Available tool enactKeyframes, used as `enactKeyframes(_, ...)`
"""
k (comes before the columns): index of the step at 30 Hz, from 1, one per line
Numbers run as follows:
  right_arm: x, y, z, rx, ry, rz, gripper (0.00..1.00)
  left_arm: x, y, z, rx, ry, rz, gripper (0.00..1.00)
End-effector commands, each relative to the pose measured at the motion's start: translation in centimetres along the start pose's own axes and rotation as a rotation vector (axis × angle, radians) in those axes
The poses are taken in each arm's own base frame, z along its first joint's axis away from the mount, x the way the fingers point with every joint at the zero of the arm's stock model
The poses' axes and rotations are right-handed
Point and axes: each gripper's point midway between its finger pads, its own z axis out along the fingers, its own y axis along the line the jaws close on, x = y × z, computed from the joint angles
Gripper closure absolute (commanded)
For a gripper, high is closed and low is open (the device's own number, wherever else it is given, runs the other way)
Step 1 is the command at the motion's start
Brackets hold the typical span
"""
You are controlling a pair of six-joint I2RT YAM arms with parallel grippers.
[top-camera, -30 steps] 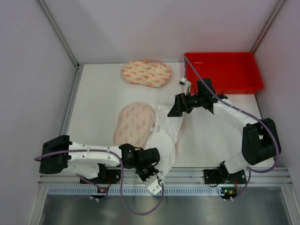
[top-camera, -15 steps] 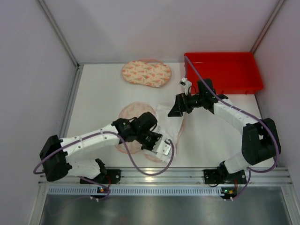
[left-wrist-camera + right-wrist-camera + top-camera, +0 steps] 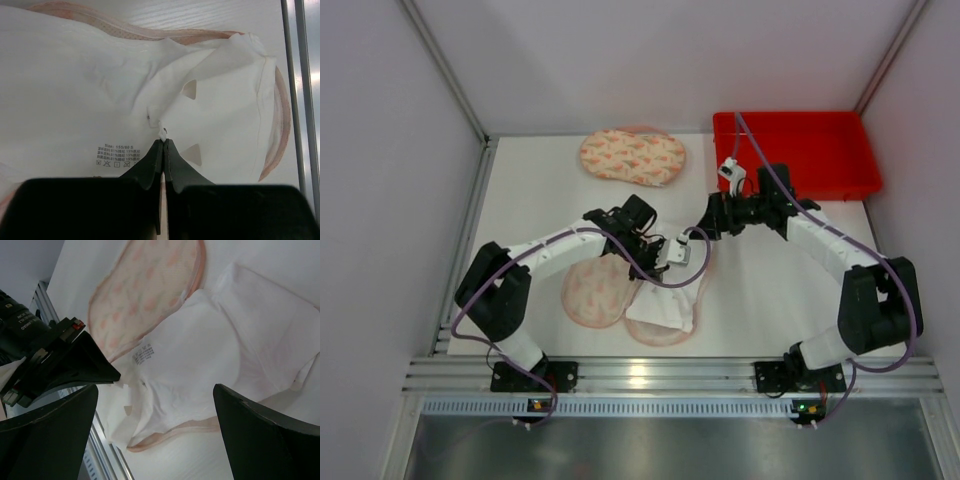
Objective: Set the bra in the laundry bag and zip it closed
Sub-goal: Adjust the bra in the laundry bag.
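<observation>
The white bra [image 3: 672, 296] lies spread over the right half of the open laundry bag, whose pink patterned left half [image 3: 593, 290] lies bare beside it. My left gripper [image 3: 658, 262] hovers over the bra's upper part, shut on a small white tab of the bra [image 3: 162, 133] next to the care label. The bag's pink rim [image 3: 283, 120] shows past the bra's edge. My right gripper [image 3: 706, 226] is just up and right of the bra, wide open and empty. In the right wrist view, the bra [image 3: 200, 350], the bag's patterned half [image 3: 145, 295] and my left gripper [image 3: 117, 376] all show.
A second patterned pouch [image 3: 632, 157] lies at the back of the table. A red tray [image 3: 800, 150] stands at the back right, behind my right arm. The metal rail [image 3: 650, 375] runs along the near edge.
My left arm has swung from the near edge up to the middle, drawing up the near end of the bra, which now lies flat on the bag. My right gripper has drawn back slightly to the right, still open.
</observation>
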Motion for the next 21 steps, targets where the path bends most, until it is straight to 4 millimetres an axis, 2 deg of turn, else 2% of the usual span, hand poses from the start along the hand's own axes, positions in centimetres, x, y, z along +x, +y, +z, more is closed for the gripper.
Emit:
enactKeyframes(1, -0.6, 0.7, -1.1, -0.002, -0.030, -0.047, 0.01, -0.5, -0.4, 0.3, 0.036, -0.028, 0.014, 0.96)
enactKeyframes(2, -0.6, 0.6, -1.1, 0.005, -0.031, -0.047, 0.01, 0.0, -0.5, 0.5, 0.037, -0.015, 0.005, 0.88)
enactKeyframes(4, -0.7, 0.2, -1.1, 0.026, -0.036, -0.048, 0.01, 0.3, -0.4, 0.4, 0.029, -0.006, -0.004, 0.80)
enactKeyframes(6, -1.7, -0.7, -1.3, 0.089, -0.060, -0.062, 0.01, -0.7, -0.6, -0.8, 0.016, -0.049, 0.000, 0.71)
enactKeyframes(9, -4.0, -3.3, -2.0, 0.232, -0.114, -0.058, 0.01, -2.5, -0.8, -2.8, -0.025, -0.104, 0.023, 0.66)
enactKeyframes(10, -4.7, -4.1, -2.5, 0.270, -0.134, -0.034, 0.01, -2.7, -0.8, -3.3, -0.040, -0.107, 0.024, 0.59)
enactKeyframes(12, -6.1, -5.6, -3.0, 0.335, -0.174, -0.021, 0.04, -3.6, -0.9, -4.4, -0.073, -0.122, 0.017, 0.58)
enactKeyframes(14, -7.4, -6.2, -3.1, 0.364, -0.218, -0.037, 0.12, -3.9, -0.8, -5.0, -0.095, -0.125, -0.003, 0.55)
enactKeyframes(17, -8.4, -7.1, -1.8, 0.396, -0.203, -0.077, 0.27, -4.6, -0.8, -6.0, -0.121, -0.143, -0.033, 0.52)
enactKeyframes(18, -8.1, -7.2, -1.1, 0.400, -0.172, -0.093, 0.31, -4.7, -0.8, -6.1, -0.125, -0.145, -0.059, 0.50)
enactKeyframes(19, -8.1, -7.5, -0.6, 0.409, -0.156, -0.091, 0.34, -4.9, -0.7, -6.3, -0.130, -0.151, -0.069, 0.46)
enactKeyframes(21, -8.0, -8.6, 0.7, 0.425, -0.115, -0.086, 0.34, -5.2, -0.8, -6.6, -0.138, -0.158, -0.096, 0.45)
